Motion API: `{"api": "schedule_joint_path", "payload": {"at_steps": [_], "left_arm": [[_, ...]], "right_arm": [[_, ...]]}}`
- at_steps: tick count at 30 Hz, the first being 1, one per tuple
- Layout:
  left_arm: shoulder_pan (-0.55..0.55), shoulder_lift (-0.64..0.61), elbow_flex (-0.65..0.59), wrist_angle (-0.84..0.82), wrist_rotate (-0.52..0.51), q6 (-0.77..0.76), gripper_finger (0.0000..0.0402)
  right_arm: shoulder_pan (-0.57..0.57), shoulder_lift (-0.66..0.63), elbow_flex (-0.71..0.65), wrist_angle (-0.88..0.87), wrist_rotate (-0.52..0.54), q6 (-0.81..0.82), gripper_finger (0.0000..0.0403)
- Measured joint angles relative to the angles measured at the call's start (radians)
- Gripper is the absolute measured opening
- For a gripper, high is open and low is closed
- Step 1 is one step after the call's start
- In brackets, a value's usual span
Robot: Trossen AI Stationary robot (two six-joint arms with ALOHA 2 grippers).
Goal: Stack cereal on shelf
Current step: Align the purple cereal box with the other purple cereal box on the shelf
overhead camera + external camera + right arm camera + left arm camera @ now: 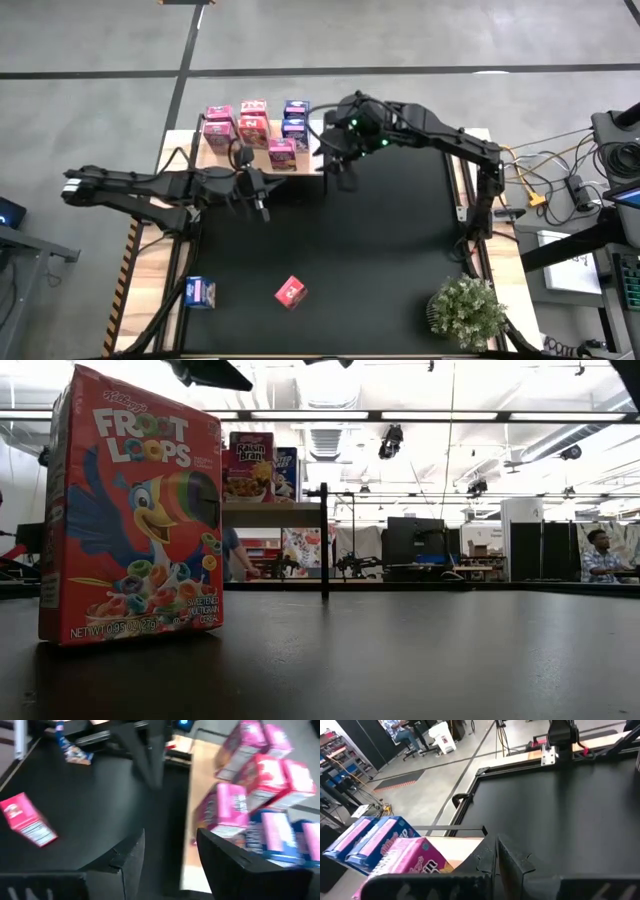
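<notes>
Pink and blue cereal boxes (255, 130) on a pale wooden shelf (300, 165), beside a black mat (380, 250).

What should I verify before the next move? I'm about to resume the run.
1. Right hand empty, fingers apart: ok.
2. Left hand shut, holding nothing: ok.
3. Cereal boxes on the shelf upright: ok.
4. Pink box free on the mat: ok.
5. Blue box free at the mat's edge: ok.
6. Room left on the shelf: cannot tell.
</notes>
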Motion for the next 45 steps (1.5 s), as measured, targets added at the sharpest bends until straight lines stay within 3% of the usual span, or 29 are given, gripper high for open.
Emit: {"api": "schedule_joint_path", "payload": {"at_steps": [9,22,28,33,39,45], "left_arm": [[0.0,0.018,0.0,0.013,0.0,0.007,0.0],[0.041,0.032,0.003,0.171,-0.013,0.094,0.0],[0.113,0.081,0.003,0.23,-0.138,0.113,0.0],[0.158,0.132,0.003,0.236,-0.151,0.102,0.0],[0.164,0.17,0.003,0.228,-0.257,0.095,0.0],[0.165,0.172,0.003,0.222,-0.28,0.093,0.0]], "right_arm": [[0.037,-0.178,-0.425,0.304,-0.011,0.034,0.0142],[0.039,-0.396,-1.017,0.83,-0.008,0.061,0.0111],[0.041,-0.448,-1.169,1.014,-0.007,0.061,0.0095],[0.041,-0.489,-1.281,1.12,-0.007,0.061,0.0078],[0.041,-0.513,-1.358,1.168,-0.007,0.062,0.0062],[0.041,-0.507,-1.378,1.183,-0.007,0.069,0.0059]]}}
